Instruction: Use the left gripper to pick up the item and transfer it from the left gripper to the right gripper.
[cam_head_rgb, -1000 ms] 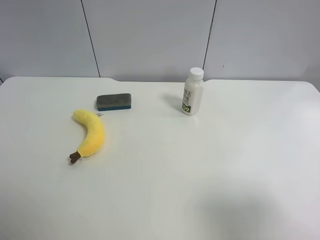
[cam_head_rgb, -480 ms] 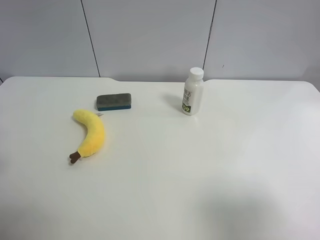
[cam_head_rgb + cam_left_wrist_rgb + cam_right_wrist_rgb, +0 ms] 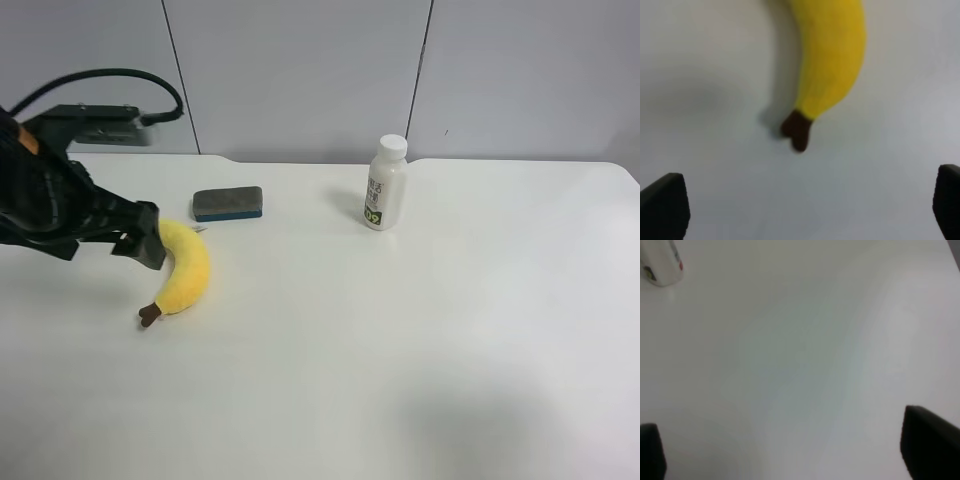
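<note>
A yellow plush banana [image 3: 186, 266] with a brown stem lies on the white table [image 3: 400, 330] at the exterior high view's left. It also shows in the left wrist view [image 3: 832, 55], stem end towards the camera. My left gripper [image 3: 148, 243] hangs just left of the banana's far end, above the table. In the left wrist view the left gripper [image 3: 805, 210] is open and empty, its fingertips [image 3: 662, 205] wide apart. My right gripper [image 3: 790, 455] is open and empty over bare table; it is out of the exterior high view.
A dark grey and blue board eraser [image 3: 228, 203] lies just behind the banana. A white bottle [image 3: 386, 185] stands upright at the back middle; its edge shows in the right wrist view [image 3: 660, 265]. A grey wall runs behind the table.
The left arm has come into the exterior high view from the left and now hangs beside the banana. The banana, eraser and bottle have not moved.
</note>
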Robot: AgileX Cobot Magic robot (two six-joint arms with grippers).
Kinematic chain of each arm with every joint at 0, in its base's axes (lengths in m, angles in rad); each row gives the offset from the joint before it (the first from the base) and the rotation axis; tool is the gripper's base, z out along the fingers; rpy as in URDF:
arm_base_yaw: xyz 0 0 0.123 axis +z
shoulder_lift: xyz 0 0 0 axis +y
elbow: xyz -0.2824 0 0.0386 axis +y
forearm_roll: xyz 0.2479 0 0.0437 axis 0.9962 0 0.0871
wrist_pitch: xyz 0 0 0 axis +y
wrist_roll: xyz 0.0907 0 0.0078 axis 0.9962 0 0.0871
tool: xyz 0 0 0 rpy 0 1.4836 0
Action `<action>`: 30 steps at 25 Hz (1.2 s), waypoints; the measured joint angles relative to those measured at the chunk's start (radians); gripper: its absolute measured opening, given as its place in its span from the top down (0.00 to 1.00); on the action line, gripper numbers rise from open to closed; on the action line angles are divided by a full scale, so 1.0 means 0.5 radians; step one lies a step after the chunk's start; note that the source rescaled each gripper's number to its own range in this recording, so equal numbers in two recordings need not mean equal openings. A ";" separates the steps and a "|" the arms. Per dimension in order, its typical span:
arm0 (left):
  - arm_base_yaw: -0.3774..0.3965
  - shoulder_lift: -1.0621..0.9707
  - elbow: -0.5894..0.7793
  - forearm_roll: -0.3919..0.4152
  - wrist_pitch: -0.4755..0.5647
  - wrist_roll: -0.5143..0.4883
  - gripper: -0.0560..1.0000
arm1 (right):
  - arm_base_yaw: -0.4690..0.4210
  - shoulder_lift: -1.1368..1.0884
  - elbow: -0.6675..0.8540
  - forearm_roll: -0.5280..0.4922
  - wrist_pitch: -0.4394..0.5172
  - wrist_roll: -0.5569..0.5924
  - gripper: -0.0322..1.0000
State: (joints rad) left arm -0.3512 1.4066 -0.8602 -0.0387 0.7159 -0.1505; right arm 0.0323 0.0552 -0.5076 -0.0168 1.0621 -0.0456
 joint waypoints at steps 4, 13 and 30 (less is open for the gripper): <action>-0.115 0.281 -0.054 0.000 -0.177 -0.163 0.00 | 0.000 0.000 0.000 0.000 0.000 0.000 0.08; -0.133 0.723 -0.114 0.077 -0.489 -0.200 0.00 | 0.000 0.000 0.000 0.000 0.000 0.000 0.08; -0.133 0.971 -0.122 0.090 -0.564 -0.202 0.41 | 0.000 0.000 0.000 0.000 0.000 0.000 0.08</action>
State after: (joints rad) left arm -0.4180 1.8922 -0.9209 0.0064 0.4338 -0.2516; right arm 0.0323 0.0552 -0.5076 -0.0168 1.0621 -0.0456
